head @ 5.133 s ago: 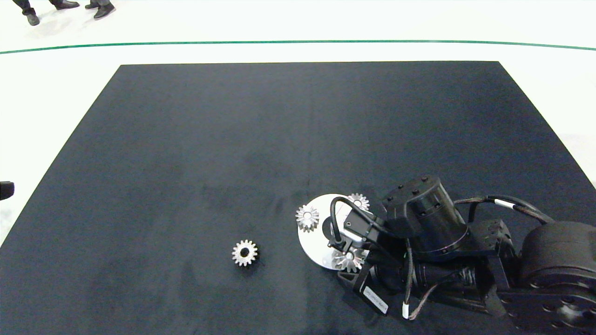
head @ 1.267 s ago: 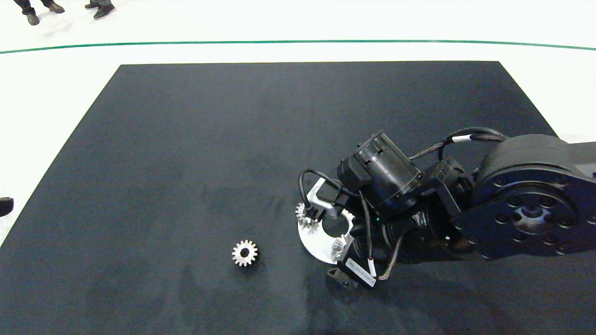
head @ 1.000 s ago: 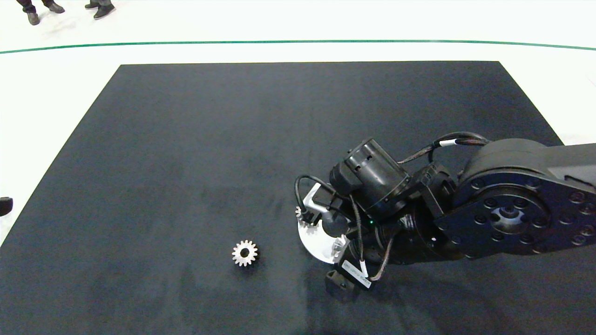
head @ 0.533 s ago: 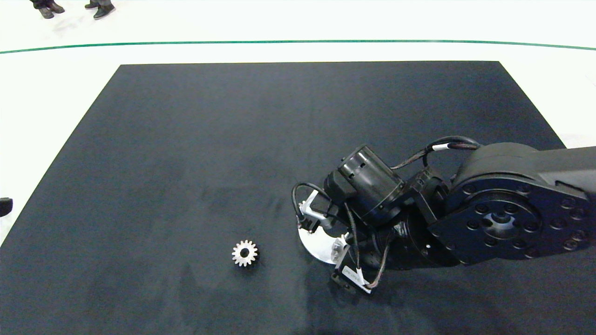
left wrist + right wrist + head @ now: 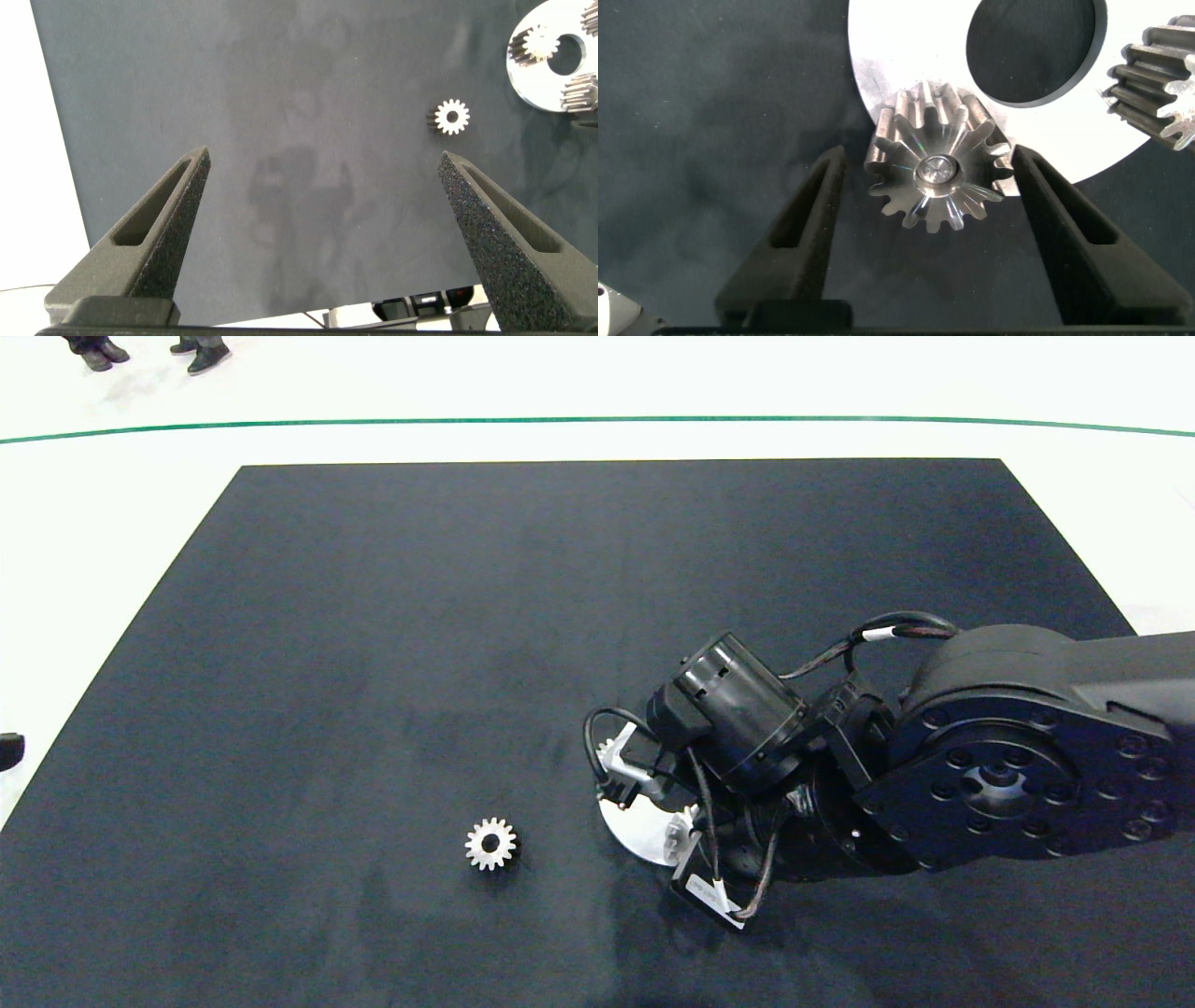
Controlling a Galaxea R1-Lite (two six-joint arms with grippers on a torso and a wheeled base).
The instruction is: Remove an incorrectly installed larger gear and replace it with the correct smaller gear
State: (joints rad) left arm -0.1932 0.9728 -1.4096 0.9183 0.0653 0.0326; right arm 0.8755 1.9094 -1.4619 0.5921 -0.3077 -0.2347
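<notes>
Dark matte tabletop (image 5: 373,616), bordered by pale floor with a thin green line (image 5: 560,420) across the far side.

Near the front right of that surface, the larger gear (image 5: 938,177): silver, star-like, long pointed teeth, a small shiny pin at its centre. Mounted at the rim of a flat round silver plate (image 5: 906,47), part over the metal, part overhanging the dark tabletop. Beyond it on the same plate, a wide round hole (image 5: 1036,47).

Straddling that gear, the right gripper (image 5: 926,154): jaws open, one grey finger on each side, both very close to the tooth tips, nothing gripped. Contact with the teeth too fine to tell. From the head view, mostly hidden under the wrist and cables of the right arm (image 5: 980,775), reaching in from the right edge and covering much of the plate (image 5: 635,831).

At the plate's opposite edge, a second mounted gear (image 5: 1158,75), darker-sided, only partly in the wrist view; hidden from above under the arm.

Well apart from the plate, toward the left, the smaller gear (image 5: 490,844): short blunt teeth, wide centre hole, lying flat and alone on the tabletop. Seen also from the left wrist (image 5: 452,116).

Further left, the left gripper (image 5: 323,157): jaws spread wide, empty, held above bare tabletop near its left border, idle.

At the far top left, a person's dark shoes (image 5: 205,355) on the floor.
</notes>
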